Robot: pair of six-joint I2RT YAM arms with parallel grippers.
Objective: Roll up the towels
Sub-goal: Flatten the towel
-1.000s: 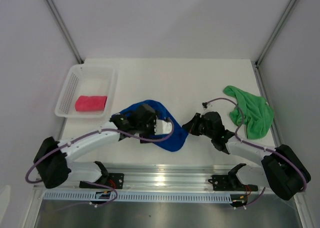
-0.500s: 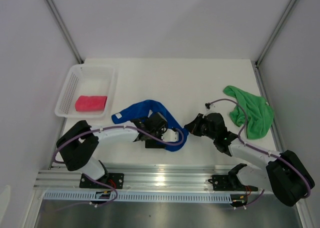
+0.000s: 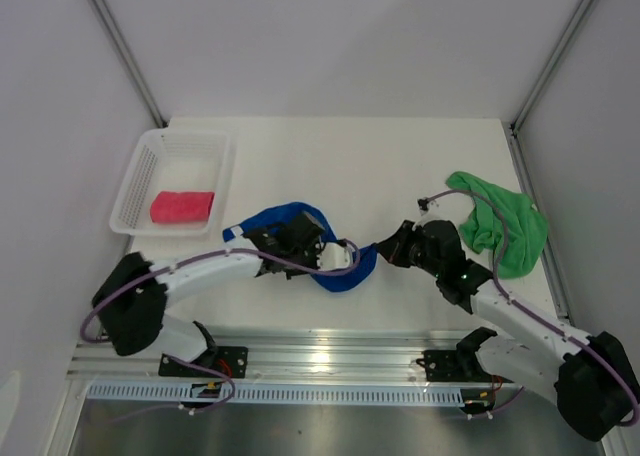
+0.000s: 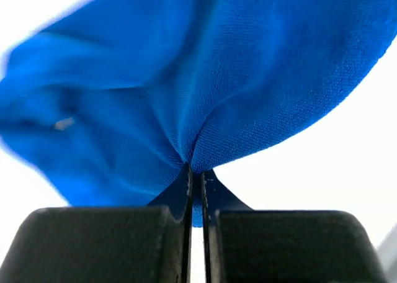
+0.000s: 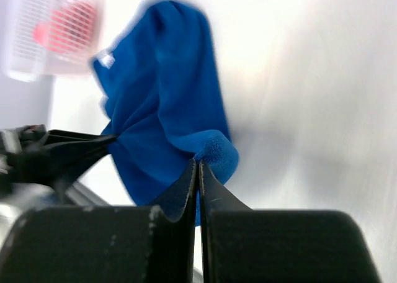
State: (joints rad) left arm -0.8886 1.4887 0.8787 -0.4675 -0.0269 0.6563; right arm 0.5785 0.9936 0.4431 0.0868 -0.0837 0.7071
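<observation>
Both arms are on the blue towel [image 3: 268,219], which sits bunched in a crooked band close to the near edge of the table [image 3: 350,156], about midway along it. The left gripper [image 4: 195,171] is clamped tight on a gathered pleat of blue cloth. The right gripper [image 5: 197,165] is pinched shut on the towel's right-hand end, where the fabric curls over the fingertips.

The job here looks like opening this cloth out flat before any rolling starts. The two grips should draw apart evenly until the folds give, then carry the towel toward the open middle of the surface, because there's little room so near the edge. The left side seems to hold a fold rather than a corner, so a re-grip may be needed for a square spread.

The green towel [image 3: 505,226] lies crumpled against the right edge, right beside the right arm, with that arm's purple cable [image 3: 470,201] looping over it, and a wide swing could drag it. The pink towel [image 3: 182,206] rests in the white basket [image 3: 135,176] at the left edge, well clear.
</observation>
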